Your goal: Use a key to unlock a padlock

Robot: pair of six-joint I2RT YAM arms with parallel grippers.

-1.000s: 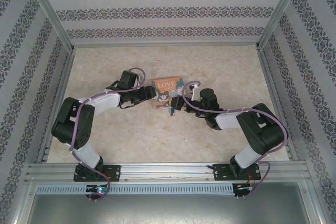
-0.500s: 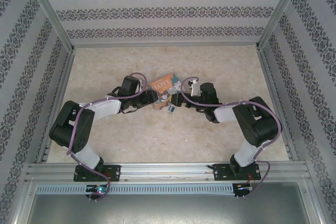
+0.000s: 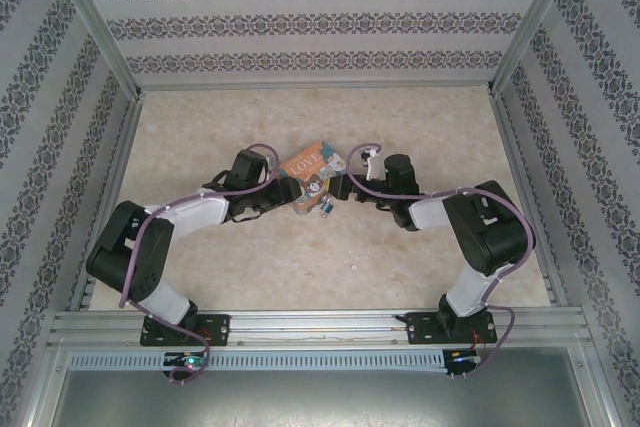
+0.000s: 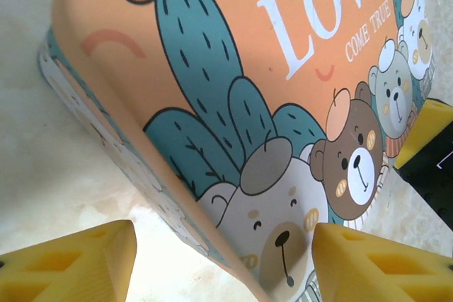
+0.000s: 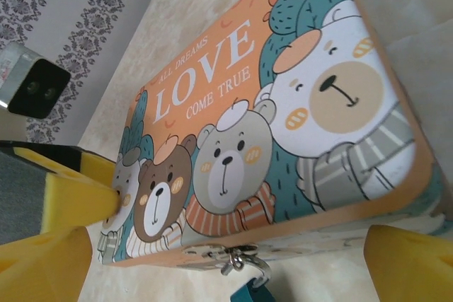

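The colourful LOVE tin (image 3: 308,165) lies tilted at mid-table between both grippers. A tiny blue padlock (image 3: 327,206) hangs from its front hasp. In the right wrist view, the padlock (image 5: 249,293) sits at the bottom edge, its silvery shackle (image 5: 249,266) hooked through the hasp. My right gripper (image 5: 226,249) stands wide open, facing the tin's (image 5: 248,104) front wall. My left gripper (image 4: 223,263) is open astride a corner of the tin (image 4: 248,68), with a gap to the side wall. One left finger (image 5: 78,189) touches the lid. The key sticks out of the padlock's bottom.
Patterned walls and metal frame posts (image 3: 100,27) close the table in on three sides. A metal rail (image 3: 320,327) runs along the near edge by the arm bases. Bare beige tabletop (image 3: 300,267) lies in front of the tin.
Both grippers are still open at the tin on either side. The tin has turned so that its right end points further back, and the padlock has shifted with it.
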